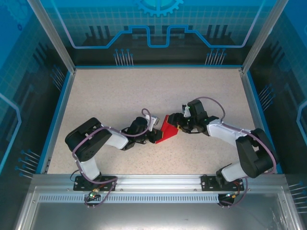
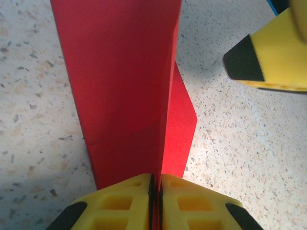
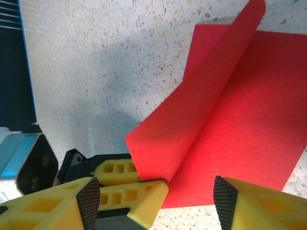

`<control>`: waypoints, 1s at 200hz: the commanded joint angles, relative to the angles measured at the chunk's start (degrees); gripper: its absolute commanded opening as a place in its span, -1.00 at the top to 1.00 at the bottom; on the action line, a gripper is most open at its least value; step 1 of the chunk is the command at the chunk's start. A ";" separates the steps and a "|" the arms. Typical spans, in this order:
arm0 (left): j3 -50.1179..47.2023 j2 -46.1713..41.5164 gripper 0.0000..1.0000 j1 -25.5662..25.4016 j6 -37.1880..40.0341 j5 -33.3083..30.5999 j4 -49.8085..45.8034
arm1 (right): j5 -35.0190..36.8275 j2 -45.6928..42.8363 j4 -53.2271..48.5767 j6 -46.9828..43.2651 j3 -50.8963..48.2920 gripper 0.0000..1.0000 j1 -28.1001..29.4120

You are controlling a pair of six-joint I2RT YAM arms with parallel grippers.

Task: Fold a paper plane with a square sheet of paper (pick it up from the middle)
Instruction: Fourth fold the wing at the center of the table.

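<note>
**A:** Item one: thin, matte, bright red square sheet of paper [image 3: 240, 120], partly folded. Location?

**B:** Near the middle of the speckled beige surface [image 1: 120, 96], a little toward its near edge. One flap stands up along a crease and the rest lies flat.

**A:** Item two: left gripper [image 2: 156, 189]. Condition?

**B:** Clamped tight on the sheet's folded edge, with the red layers pinched between its yellow fingers.

**A:** Item three: right gripper [image 3: 154, 196].

**B:** Jaws apart, straddling the sheet's edge just beside the left gripper. It holds nothing.

**A:** Hazards, in order.

**B:**
- **Raised flap:** Only the left gripper appears to hold it up, so it may flop sideways and lose alignment.
- **Crooked fold:** If the right gripper closes away from the crease line, it would press in a crooked fold that is hard to undo.
- **Collision:** The two grippers sit almost touching, so a small misjudged move could knock fingers together and drag the sheet.
- **Tear or skid:** If the left gripper pulls while the right bites down, thin paper may tear. Nothing pins the flat part, so it may instead skid across the surface.
</note>
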 commanded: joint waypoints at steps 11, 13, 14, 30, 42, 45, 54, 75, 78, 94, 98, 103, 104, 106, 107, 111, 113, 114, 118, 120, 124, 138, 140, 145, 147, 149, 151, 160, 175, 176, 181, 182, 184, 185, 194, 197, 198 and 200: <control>2.55 -0.11 0.76 -0.36 -3.36 3.74 -2.02 | -1.92 1.50 -0.26 -7.14 0.38 -0.29 0.54; 2.62 -0.03 0.76 -0.34 -3.52 3.89 -2.00 | -1.76 1.54 -0.61 -7.63 0.43 -0.29 0.54; 2.64 -0.01 0.76 -0.34 -3.58 3.98 -1.99 | -1.73 1.55 -0.78 -7.90 0.45 -0.29 0.54; 3.01 0.34 0.77 -0.34 -4.53 5.05 -2.19 | -2.49 2.20 -1.68 -10.88 0.18 -0.27 0.23; 3.36 0.25 0.77 -0.35 -5.19 5.51 -2.67 | -3.46 2.41 -1.06 -12.00 -0.46 -0.25 0.10; 3.44 0.26 0.78 -0.41 -5.40 5.62 -2.81 | -3.73 2.42 -0.82 -12.26 -0.71 -0.24 -0.01; 3.76 0.33 0.78 -0.35 -5.93 6.12 -3.11 | -4.25 2.36 0.05 -12.85 -1.32 -0.23 -0.18; 4.16 1.03 0.78 -0.34 -6.83 7.27 -2.98 | -4.39 2.50 1.37 -13.33 -2.15 -0.22 -0.99; 4.20 1.22 0.78 -0.34 -6.92 7.31 -3.01 | -4.42 2.56 1.44 -13.36 -2.16 -0.22 -1.10; 4.42 1.65 0.79 -0.35 -7.04 7.49 -3.33 | -4.69 2.86 2.02 -13.96 -2.57 -0.21 -1.54; 4.49 1.82 0.79 -0.36 -7.06 7.58 -3.45 | -4.64 2.99 2.11 -14.12 -2.60 -0.21 -1.68; 4.55 1.77 0.79 -0.39 -7.05 7.67 -3.55 | -4.68 3.17 2.12 -14.20 -2.65 -0.20 -1.76; 4.58 1.76 0.79 -0.36 -7.06 7.67 -3.51 | -4.69 3.20 2.12 -14.22 -2.63 -0.21 -1.75; 4.59 1.80 0.79 -0.38 -7.06 7.80 -3.54 | -4.74 3.26 2.18 -14.30 -2.68 -0.21 -1.81; 4.60 1.82 0.79 -0.36 -7.11 7.78 -3.59 | -4.76 3.33 2.19 -14.31 -2.69 -0.20 -1.82; 4.63 1.87 0.79 -0.40 -7.10 7.92 -3.69 | -4.86 3.38 2.41 -14.33 -2.76 -0.20 -1.91; 4.74 1.90 0.79 -0.42 -7.07 7.93 -3.79 | -4.87 3.40 2.57 -14.33 -2.86 -0.20 -1.94; 4.76 1.87 0.79 -0.37 -7.07 7.89 -3.89 | -4.82 3.40 2.65 -14.37 -2.87 -0.20 -1.93; 4.85 1.91 0.79 -0.35 -7.06 7.76 -4.15 | -4.79 3.45 2.85 -14.41 -2.95 -0.20 -2.03; 4.90 1.88 0.79 -0.38 -7.06 7.74 -4.32 | -4.78 3.46 2.94 -14.46 -3.02 -0.20 -2.01; 4.95 1.97 0.79 -0.34 -7.06 7.65 -4.53 | -4.66 3.50 3.05 -14.62 -3.12 -0.20 -2.10; 5.21 2.19 0.79 -0.39 -7.14 7.76 -4.98 | -4.58 3.99 3.68 -15.01 -3.24 -0.20 -2.29; 5.21 2.15 0.79 -0.37 -7.19 7.76 -4.96 | -4.66 4.12 3.74 -15.09 -3.23 -0.20 -2.32; 5.21 2.16 0.79 -0.33 -7.32 7.76 -4.96 | -4.89 4.53 3.81 -15.11 -3.14 -0.20 -2.36; 5.21 2.14 0.79 -0.40 -7.37 7.76 -4.85 | -5.01 4.67 3.86 -15.12 -3.07 -0.20 -2.43; 5.21 2.16 0.79 -0.35 -7.47 7.80 -4.89 | -5.06 4.82 3.94 -15.12 -3.05 -0.20 -2.44; 5.21 2.17 0.79 -0.38 -7.49 7.79 -4.90 | -5.14 4.92 4.00 -15.12 -2.98 -0.20 -2.45; 5.21 2.20 0.79 -0.41 -7.67 7.76 -4.95 | -5.43 5.58 4.29 -14.99 -2.79 -0.20 -2.45; 5.20 2.13 0.79 -0.40 -8.31 7.67 -5.02 | -5.78 6.14 4.67 -14.94 -2.65 -0.18 -2.47; 5.21 2.12 0.79 -0.37 -8.34 7.67 -4.99 | -5.77 6.18 4.67 -14.94 -2.63 -0.18 -2.46; 5.15 2.13 0.79 -0.37 -8.69 7.58 -4.96 | -5.75 6.29 4.82 -14.90 -2.65 -0.18 -2.45; 5.14 2.12 0.79 -0.35 -8.75 7.58 -4.92 | -5.75 6.38 4.88 -14.88 -2.67 -0.17 -2.45; 5.20 2.20 0.79 -0.31 -8.91 7.58 -4.88 | -5.68 6.39 4.85 -14.79 -2.69 -0.18 -2.47; 5.20 2.20 0.79 -0.28 -9.04 7.58 -4.83 | -5.67 6.39 4.85 -14.78 -2.69 -0.18 -2.46; 5.46 2.34 0.79 -0.26 -9.70 7.12 -5.34 | -5.49 6.63 4.91 -14.60 -2.61 -0.18 -2.45; 5.54 2.43 0.79 -0.27 -9.90 7.00 -5.35 | -5.56 6.72 5.02 -14.50 -2.67 -0.17 -2.45; 5.51 2.49 0.79 -0.26 -9.93 6.98 -5.37 | -5.57 6.73 5.10 -14.50 -2.68 -0.17 -2.45; 5.60 2.58 0.79 -0.25 -10.02 6.97 -5.33 | -5.53 6.80 5.13 -14.46 -2.69 -0.17 -2.47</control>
